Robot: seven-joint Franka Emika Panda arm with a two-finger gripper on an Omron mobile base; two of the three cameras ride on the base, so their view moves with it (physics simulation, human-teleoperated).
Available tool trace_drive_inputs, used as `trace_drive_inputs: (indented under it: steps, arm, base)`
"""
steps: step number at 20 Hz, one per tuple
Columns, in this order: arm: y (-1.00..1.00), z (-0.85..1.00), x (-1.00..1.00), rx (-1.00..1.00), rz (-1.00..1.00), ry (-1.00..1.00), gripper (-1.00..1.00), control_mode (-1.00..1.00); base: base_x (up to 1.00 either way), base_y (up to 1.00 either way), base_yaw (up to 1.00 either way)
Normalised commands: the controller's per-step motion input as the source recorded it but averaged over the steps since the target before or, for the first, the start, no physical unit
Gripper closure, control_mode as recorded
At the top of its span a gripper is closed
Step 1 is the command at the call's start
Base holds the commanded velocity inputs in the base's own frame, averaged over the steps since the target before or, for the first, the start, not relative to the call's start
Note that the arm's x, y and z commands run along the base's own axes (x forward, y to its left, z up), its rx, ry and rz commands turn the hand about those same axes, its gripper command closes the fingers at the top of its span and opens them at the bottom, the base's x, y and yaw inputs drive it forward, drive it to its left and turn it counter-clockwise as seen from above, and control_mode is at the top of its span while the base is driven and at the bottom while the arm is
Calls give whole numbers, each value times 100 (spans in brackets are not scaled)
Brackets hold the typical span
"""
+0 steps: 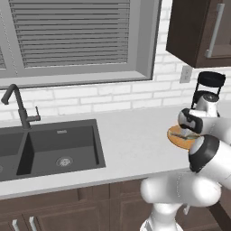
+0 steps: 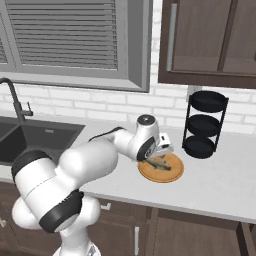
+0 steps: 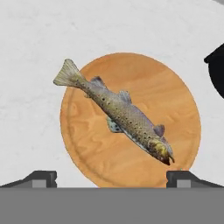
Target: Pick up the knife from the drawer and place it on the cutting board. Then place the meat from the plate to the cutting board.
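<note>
— Whereabouts of the meat (image 3: 118,116)?
— Lying flat and slantwise on the plate (image 3: 131,74). Tail fin at left, poking past the upper-left rim over bare counter (image 3: 30,100). Body across the centre. Head at right, close to the lower-right rim. Plate out on the counter between front edge and wall, with a black rack (image 2: 205,125) just beside it on the right.

— And the gripper (image 3: 111,178)?
— Hanging above the plate, fingers (image 3: 41,177) spread wide, nothing pinched, one tip off each side of the near rim.

— Handling, at a guess?
— Probably light and slender, fairly stiff as rendered, with speckled skin likely to be slick. From left to right: the tail too thin and tapering, apt to slip out. Mid-body by the small fins thickest and nearest the balance point, so best pinched there, across the narrow width. Head firmer but off-centre, likely to swing the rest down.

— Anything to sort out first?
— Probably a roll of the hand, to close across the slant rather than along it. As lined up now, tips straddling more of the length than the width.

— Risks?
— Pressing into the plate or nudging it along the counter. Also a slide on that smooth surface during closing.

— Writing, brands, labels?
— None readable on plate, rack or counter.
</note>
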Motion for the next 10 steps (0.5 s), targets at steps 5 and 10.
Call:
trace_drive_inputs:
  steps: [5, 10]
  arm:
    - [0, -39, 33, -1, 9, 16, -100, -100]
    - [0, -17, 31, -3, 8, 16, -100, -100]
  base:
    - [0, 0, 0]
    - [0, 0, 0]
